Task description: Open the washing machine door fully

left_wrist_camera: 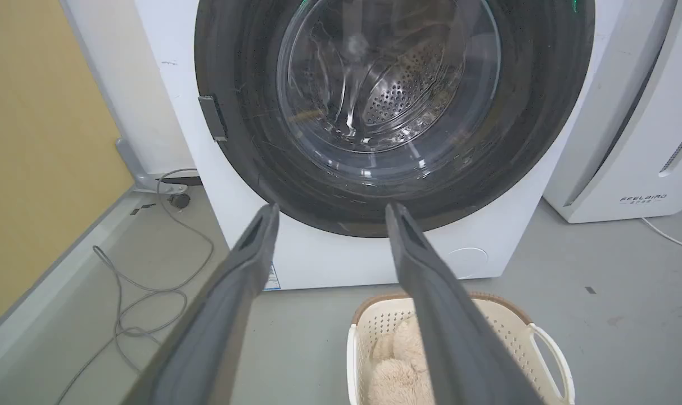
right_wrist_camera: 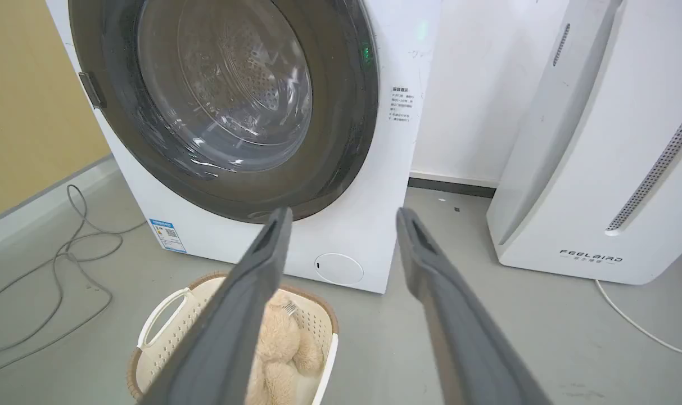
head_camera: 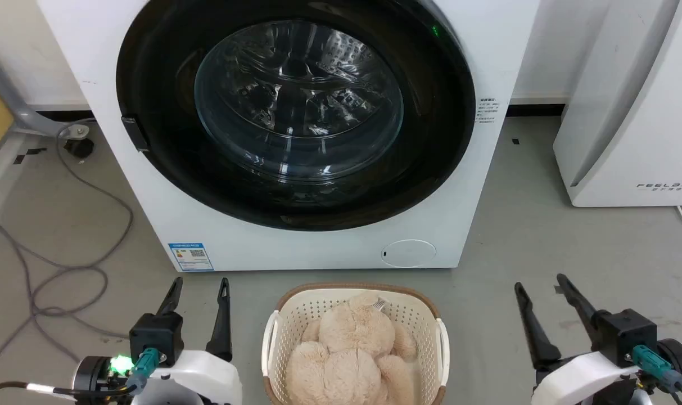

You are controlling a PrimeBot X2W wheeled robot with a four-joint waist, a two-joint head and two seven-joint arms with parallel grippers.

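Before the washing machine door (head_camera: 296, 101) sits a basket (head_camera: 416, 315); left tool (head_camera: 201, 281), right tool (head_camera: 540, 282) spread.

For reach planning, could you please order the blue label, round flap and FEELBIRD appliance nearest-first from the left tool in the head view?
1. Blue label, just ahead of the left tool.
2. Round flap, to its right.
3. FEELBIRD appliance, far right.

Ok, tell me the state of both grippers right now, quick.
The left gripper is open, holding nothing.
The right gripper is open, holding nothing.
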